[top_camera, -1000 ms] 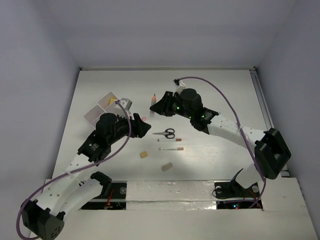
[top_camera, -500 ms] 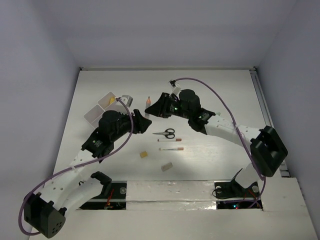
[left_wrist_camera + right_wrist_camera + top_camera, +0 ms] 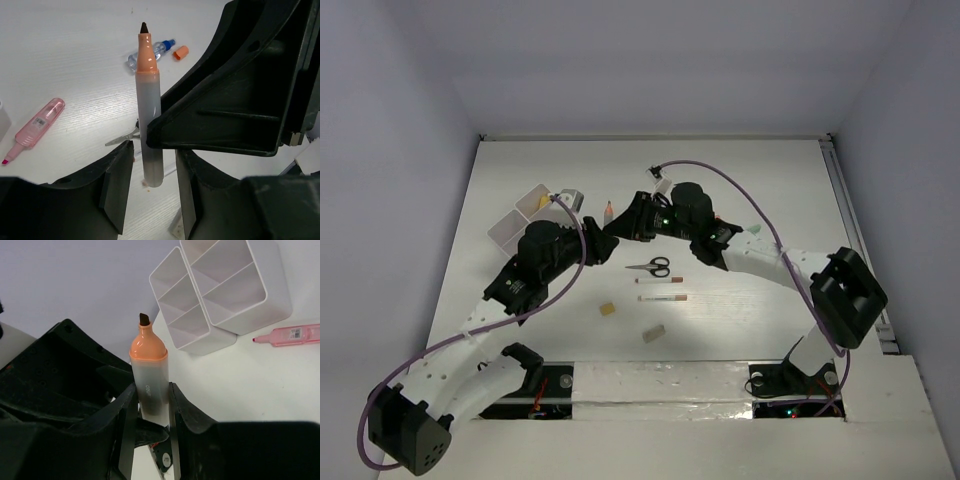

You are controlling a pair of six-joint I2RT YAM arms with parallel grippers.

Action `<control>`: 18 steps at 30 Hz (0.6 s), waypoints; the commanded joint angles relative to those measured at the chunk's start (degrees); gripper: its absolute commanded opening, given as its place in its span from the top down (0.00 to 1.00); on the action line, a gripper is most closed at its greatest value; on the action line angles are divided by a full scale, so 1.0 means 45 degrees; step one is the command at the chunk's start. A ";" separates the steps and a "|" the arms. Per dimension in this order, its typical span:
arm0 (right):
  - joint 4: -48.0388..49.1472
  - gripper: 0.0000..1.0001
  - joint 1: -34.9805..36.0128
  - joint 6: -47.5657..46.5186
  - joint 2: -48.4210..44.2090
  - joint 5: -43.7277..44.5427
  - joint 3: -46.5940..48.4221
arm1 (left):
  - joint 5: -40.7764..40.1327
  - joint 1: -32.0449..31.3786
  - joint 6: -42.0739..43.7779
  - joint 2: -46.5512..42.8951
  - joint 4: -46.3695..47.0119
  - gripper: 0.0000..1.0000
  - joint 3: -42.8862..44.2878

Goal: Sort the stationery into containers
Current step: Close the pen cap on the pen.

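From above, my left gripper [image 3: 607,246] and right gripper [image 3: 617,226] meet near the scissors [image 3: 650,267].

On my left wrist camera, the left gripper is spread around the orange marker [image 3: 150,115], not touching it.

On my right wrist camera, the right gripper pinches the marker upright. The white tray [image 3: 220,295] sits beyond it.

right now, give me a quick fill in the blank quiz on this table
The right claw grips a marker with an ____ collar. The left claw is ____, fingers either side of that marker. The scissors have ____ handles. The highlighter lying beside the white tray is ____.
Missing words: orange; open; black; pink.
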 commanded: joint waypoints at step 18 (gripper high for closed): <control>0.1530 0.76 0.0364 0.0673 0.0356 -0.0884 -0.0177 | -0.0216 -0.0043 -0.0017 -0.0805 0.0702 1.00 0.0276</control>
